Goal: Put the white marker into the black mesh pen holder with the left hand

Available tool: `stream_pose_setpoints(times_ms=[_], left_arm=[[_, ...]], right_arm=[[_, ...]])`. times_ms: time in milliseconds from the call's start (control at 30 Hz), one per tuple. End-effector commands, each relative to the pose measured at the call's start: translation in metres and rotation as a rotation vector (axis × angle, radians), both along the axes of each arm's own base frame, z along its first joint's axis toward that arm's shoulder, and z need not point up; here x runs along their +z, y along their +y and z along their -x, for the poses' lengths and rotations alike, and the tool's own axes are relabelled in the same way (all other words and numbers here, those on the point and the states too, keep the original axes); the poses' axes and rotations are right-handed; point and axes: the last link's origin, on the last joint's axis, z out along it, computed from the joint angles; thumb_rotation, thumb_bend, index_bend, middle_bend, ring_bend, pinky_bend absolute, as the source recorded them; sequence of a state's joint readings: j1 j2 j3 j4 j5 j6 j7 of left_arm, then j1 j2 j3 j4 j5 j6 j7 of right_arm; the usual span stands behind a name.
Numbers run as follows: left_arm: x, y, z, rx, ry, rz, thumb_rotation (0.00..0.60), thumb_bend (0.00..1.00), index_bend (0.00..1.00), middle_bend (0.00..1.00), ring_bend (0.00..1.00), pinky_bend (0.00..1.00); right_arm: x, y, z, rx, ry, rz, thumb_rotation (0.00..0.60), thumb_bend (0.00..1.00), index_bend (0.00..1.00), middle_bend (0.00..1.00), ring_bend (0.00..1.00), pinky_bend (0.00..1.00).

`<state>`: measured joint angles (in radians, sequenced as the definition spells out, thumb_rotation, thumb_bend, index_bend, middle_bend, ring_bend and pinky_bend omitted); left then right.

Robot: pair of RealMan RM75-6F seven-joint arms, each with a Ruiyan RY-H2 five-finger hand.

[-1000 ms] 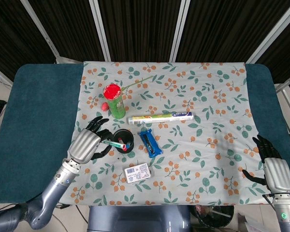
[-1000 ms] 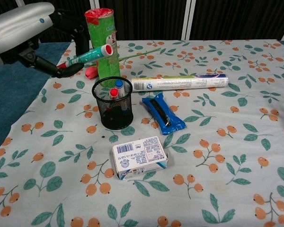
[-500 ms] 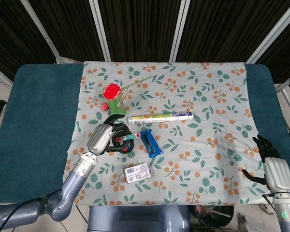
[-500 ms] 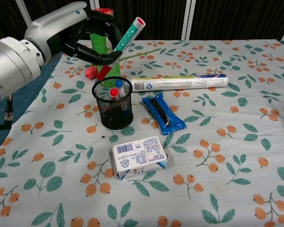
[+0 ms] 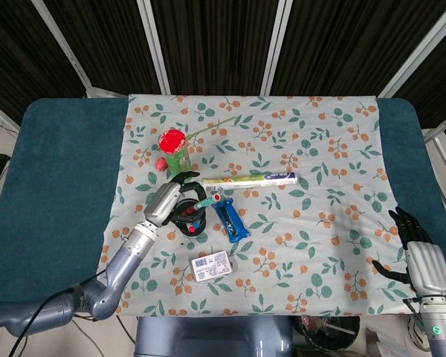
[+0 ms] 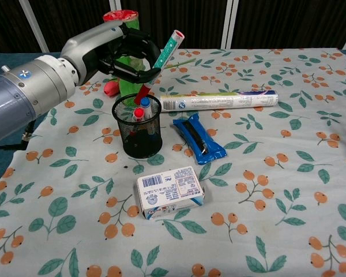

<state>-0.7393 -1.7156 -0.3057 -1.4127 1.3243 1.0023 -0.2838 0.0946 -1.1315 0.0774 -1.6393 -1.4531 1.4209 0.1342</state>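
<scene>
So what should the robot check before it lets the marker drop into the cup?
1. Left hand holds the marker: ok.
2. Marker's lower red tip is at the holder's rim: ok.
3. Marker upright: not ok, it tilts with its top leaning right.
4. Room inside the holder: cannot tell, other pens already stand in it.
5. Green can close behind the hand, touching or not: cannot tell.
6. Right hand out of the way: ok, it rests at the far table edge.

Left robot hand [image 6: 122, 55] holds marker [image 6: 160, 60] tilted over pen holder [image 6: 138, 128]
</scene>
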Motion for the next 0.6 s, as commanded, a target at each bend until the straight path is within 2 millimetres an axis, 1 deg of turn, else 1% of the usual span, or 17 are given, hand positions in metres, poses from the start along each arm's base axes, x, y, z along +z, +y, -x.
stream_pose_setpoints(times_ms=[33, 233, 433, 467, 500, 600], left_arm=[[-0.007, 0.005, 0.0, -0.004, 0.004, 0.019, 0.6, 0.36, 0.54, 0.5, 0.13, 0.13], [-0.016, 0.008, 0.006, 0.006, -0.004, 0.048, 0.6, 0.36, 0.51, 0.46, 0.13, 0.13], [-0.023, 0.007, 0.025, 0.038, -0.005, 0.073, 0.6, 0.36, 0.47, 0.41, 0.12, 0.12], [-0.024, 0.005, 0.035, 0.057, 0.001, 0.088, 0.6, 0.36, 0.46, 0.39, 0.11, 0.12], [-0.024, 0.003, 0.039, 0.06, 0.002, 0.094, 0.6, 0.36, 0.44, 0.38, 0.11, 0.12], [-0.024, 0.001, 0.044, 0.058, -0.003, 0.101, 0.6, 0.36, 0.41, 0.35, 0.1, 0.11]], right_arm=[[0.0, 0.0, 0.0, -0.001, 0.0, 0.002, 0.6, 0.26, 0.04, 0.0, 0.0, 0.18], [0.0, -0.001, 0.0, -0.005, 0.002, 0.006, 0.6, 0.26, 0.04, 0.0, 0.0, 0.18], [0.0, -0.001, 0.0, -0.005, 0.005, 0.009, 0.6, 0.26, 0.04, 0.0, 0.0, 0.18], [0.0, -0.001, 0.0, -0.003, 0.007, 0.009, 0.6, 0.26, 0.04, 0.0, 0.0, 0.18], [0.0, -0.001, -0.001, -0.003, 0.009, 0.01, 0.6, 0.26, 0.04, 0.0, 0.0, 0.18], [0.0, -0.001, -0.001, -0.002, 0.01, 0.011, 0.6, 0.26, 0.05, 0.0, 0.0, 0.18]])
